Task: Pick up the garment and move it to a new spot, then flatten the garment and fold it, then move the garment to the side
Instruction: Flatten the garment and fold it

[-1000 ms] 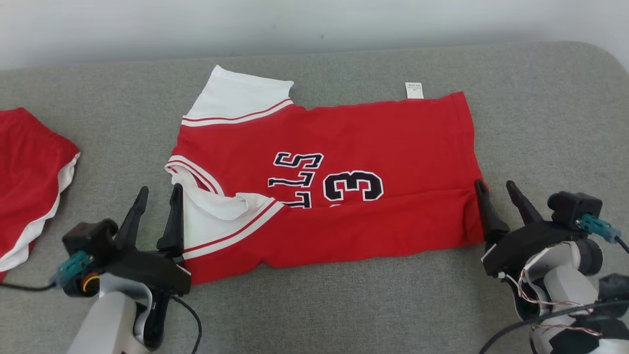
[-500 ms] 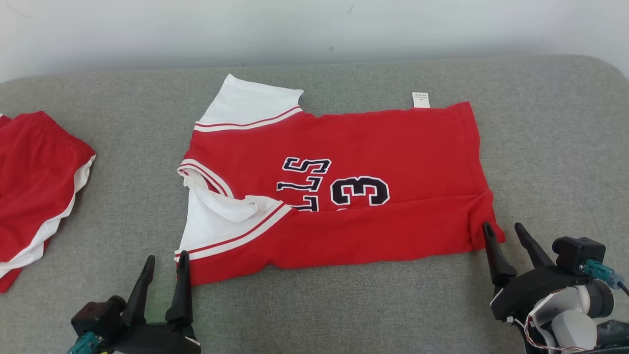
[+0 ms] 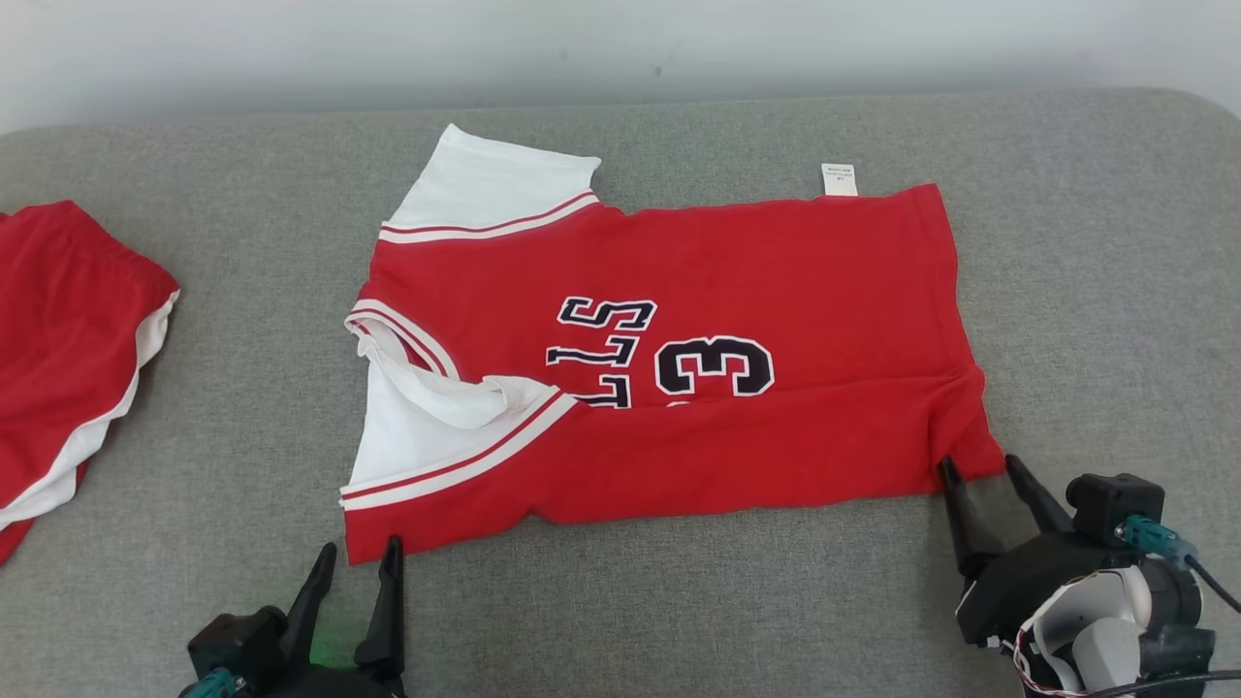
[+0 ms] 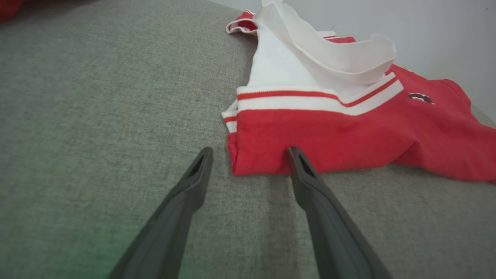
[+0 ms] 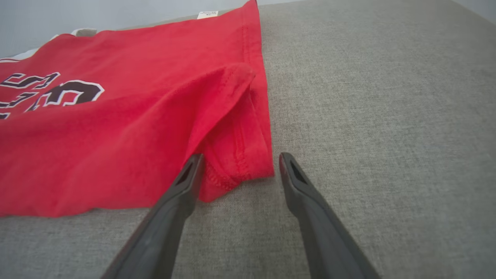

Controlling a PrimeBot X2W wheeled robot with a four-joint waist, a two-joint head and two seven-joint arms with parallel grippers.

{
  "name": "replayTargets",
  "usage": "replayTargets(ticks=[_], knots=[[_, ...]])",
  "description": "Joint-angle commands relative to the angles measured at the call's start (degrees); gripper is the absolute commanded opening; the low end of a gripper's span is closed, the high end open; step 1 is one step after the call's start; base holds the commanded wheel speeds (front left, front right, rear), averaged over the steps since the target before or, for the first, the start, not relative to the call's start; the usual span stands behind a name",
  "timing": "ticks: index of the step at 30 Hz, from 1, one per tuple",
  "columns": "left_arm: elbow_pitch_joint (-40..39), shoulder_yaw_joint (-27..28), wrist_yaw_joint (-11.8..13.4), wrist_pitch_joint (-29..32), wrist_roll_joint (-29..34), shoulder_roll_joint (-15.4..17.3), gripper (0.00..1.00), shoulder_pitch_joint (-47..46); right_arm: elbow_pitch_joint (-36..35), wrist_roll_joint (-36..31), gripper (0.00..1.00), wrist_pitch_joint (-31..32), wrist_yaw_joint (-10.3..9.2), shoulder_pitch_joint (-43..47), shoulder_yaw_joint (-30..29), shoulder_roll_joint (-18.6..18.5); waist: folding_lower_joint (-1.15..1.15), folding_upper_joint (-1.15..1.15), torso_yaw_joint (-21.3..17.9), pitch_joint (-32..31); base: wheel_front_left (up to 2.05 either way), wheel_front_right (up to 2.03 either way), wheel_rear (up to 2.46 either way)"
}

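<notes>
The garment [image 3: 756,281] is a red jersey with white sleeves and dark lettering, lying on the grey cushion with its near edge folded over. My left gripper [image 3: 360,553] stands open at the garment's near left corner [image 4: 255,155], its fingertips on either side of the red corner. At the near right corner [image 5: 240,170] my right gripper [image 3: 979,467] is open too, with the hem's corner lying between its fingertips. Neither holds anything.
A second red-and-white garment [image 3: 68,330] lies at the left edge of the grey cushion [image 3: 1096,242]. A pale wall [image 3: 620,39] runs behind the cushion. A white label [image 3: 840,178] sticks out at the jersey's far edge.
Both grippers have drawn back toward me, off the garment's sides to its near corners, and stayed open. The camera has shifted a little. The right near corner looks slightly pulled out.
</notes>
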Motion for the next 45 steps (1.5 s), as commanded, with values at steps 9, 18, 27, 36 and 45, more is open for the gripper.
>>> replayTargets(ticks=[9,18,27,36,45], knots=[[4.02,-0.37,-0.48,-0.11,1.47,-0.35,0.00,-1.81,2.26,-1.04,0.00,-1.08,0.01,-1.34,0.76,0.86,0.00,-0.01,-0.04,0.38,0.00,0.00,0.00],[2.42,0.01,-0.41,-0.14,2.46,-0.39,0.00,-0.30,2.18,0.99,0.00,-3.48,0.01,-0.11,0.35,0.53,0.00,-0.01,0.56,-1.34,0.00,0.00,0.00],[-5.82,0.83,1.03,-0.15,1.40,-0.41,0.00,8.32,-5.46,4.51,0.00,-1.36,0.00,8.97,-2.37,-0.73,0.00,-0.01,0.59,-5.65,0.00,0.00,0.00],[-12.41,-0.39,3.27,-0.16,-0.34,-0.39,0.00,17.44,-17.07,7.23,0.00,6.26,-0.01,22.45,-8.04,-0.31,0.00,-0.01,1.24,-7.43,0.00,0.00,0.00],[-10.80,-1.13,3.69,-0.16,-0.87,-0.38,1.00,17.57,-20.30,5.49,1.00,9.78,-0.01,24.80,-10.51,1.79,0.00,-0.01,1.03,-7.55,0.00,0.00,0.00]])
